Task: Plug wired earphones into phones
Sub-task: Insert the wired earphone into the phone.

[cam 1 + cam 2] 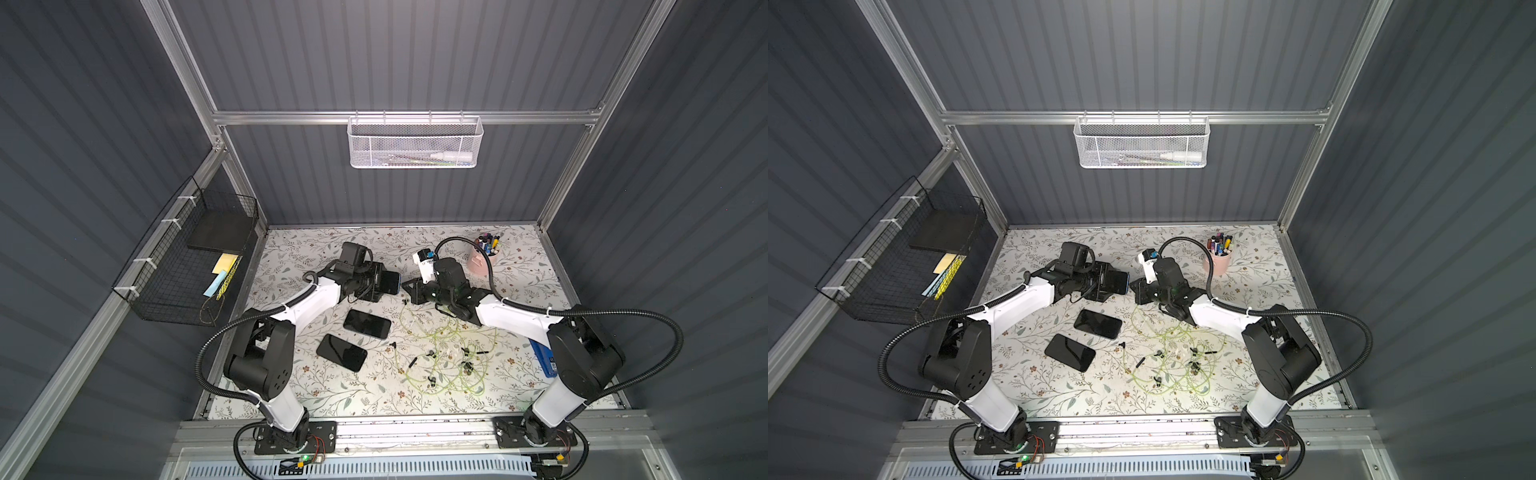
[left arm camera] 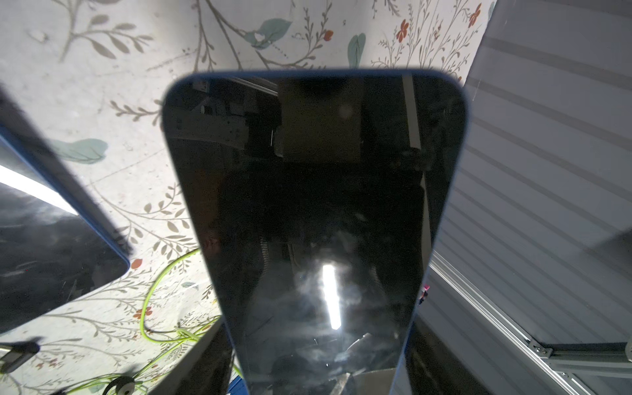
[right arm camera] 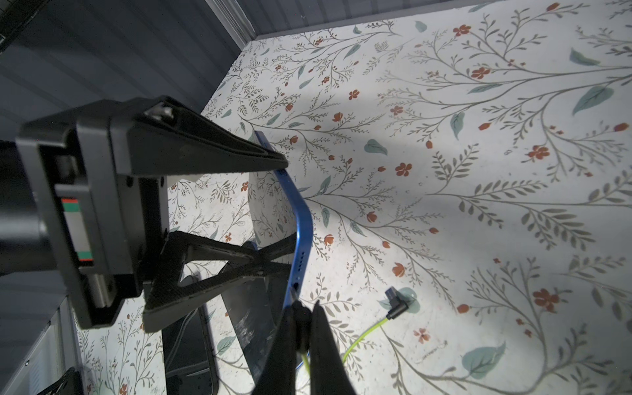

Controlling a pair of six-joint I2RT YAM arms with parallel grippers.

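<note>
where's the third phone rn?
Third phone clamped in the left gripper, mid-table in both top views, behind the two lying phones; right gripper holds an earphone plug at its port.

We see a table [image 3: 478, 205] printed in off-white with grey-green branches, teal leaves and small red-orange flowers, set against dark grey ribbed walls [image 1: 395, 54]. One phone [image 2: 307, 205] has a glossy black screen with a bright blue rim, and the earphones [image 1: 446, 353] are yellow-green cables with black plugs [image 3: 396, 307]. We also note a pale pink cup [image 1: 482, 264], a white mesh basket [image 1: 415, 143] and a black wire basket [image 1: 183, 274].
</note>
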